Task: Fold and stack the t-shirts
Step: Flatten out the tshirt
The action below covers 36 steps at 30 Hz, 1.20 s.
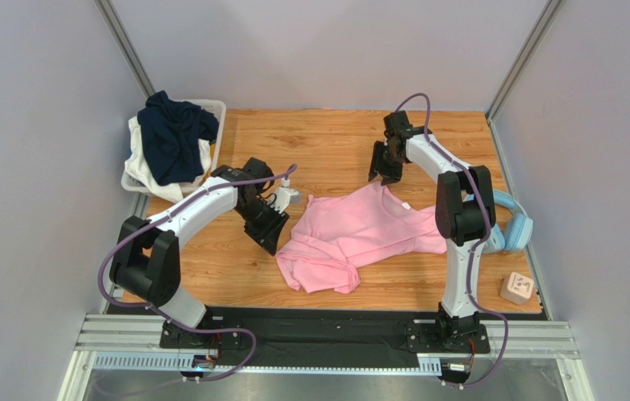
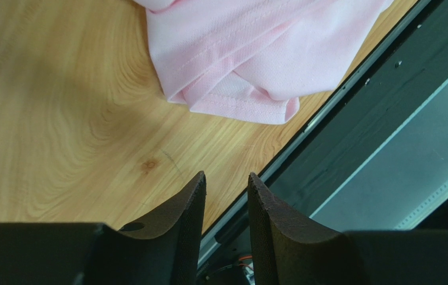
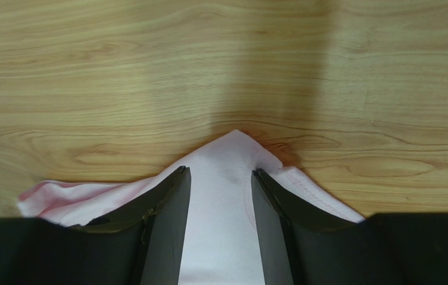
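The right gripper (image 3: 220,170), jaws spread astride a corner of the pink t-shirt (image 3: 217,237) at lower centre, should pinch deep; the left gripper (image 2: 226,175) gapes empty.

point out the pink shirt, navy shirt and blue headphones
light pink cloth t-shirt (image 1: 351,234), top external view, middle
dark navy cloth t-shirt (image 1: 172,138), top external view, middle
light blue headphones (image 1: 517,231), top external view, ear cup

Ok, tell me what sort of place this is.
Probably a robot test cell: plain grey panels wall in a wooden table, two arms are mounted on a metal rail, and laundry is staged, a pink t-shirt and a basket holding a navy t-shirt.
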Tool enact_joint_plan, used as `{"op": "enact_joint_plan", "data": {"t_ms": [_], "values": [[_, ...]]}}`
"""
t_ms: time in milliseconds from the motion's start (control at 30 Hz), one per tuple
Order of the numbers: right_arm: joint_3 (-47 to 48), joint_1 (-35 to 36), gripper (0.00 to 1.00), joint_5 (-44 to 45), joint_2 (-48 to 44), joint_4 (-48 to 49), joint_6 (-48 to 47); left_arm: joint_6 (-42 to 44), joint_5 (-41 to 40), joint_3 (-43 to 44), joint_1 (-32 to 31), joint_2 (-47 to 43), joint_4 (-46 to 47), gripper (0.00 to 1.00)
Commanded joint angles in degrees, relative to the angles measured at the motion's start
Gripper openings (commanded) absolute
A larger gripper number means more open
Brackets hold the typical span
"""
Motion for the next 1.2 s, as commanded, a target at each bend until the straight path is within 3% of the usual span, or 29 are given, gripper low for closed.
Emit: {"op": "enact_joint_plan", "data": {"t_ms": [0,467,800,1167], "values": [[-1.05,-0.79,0.48,1.95,-0.53,-2.05,-1.67,-1.83,2.40,-1.99,-0.63,-0.24,2.00,0.40],[-0.79,-6.15,0.49,-0.68,-0.27,-0.73,-2.11,-4.46,0.73,-5.77,-1.60,6.79,10.88,0.43],[-0.44,-6.69,0.48,-9.98,3.07,3.13,-0.53,-7.72,1.87,-4.71,-1.60,7.32,13.34,0.60],[-2.81,-6.77,0.44,-13.43,3.16,5.07,0.00,-9.56,3.19,-5.68,-1.51,12.06,16.95,0.61]]}}
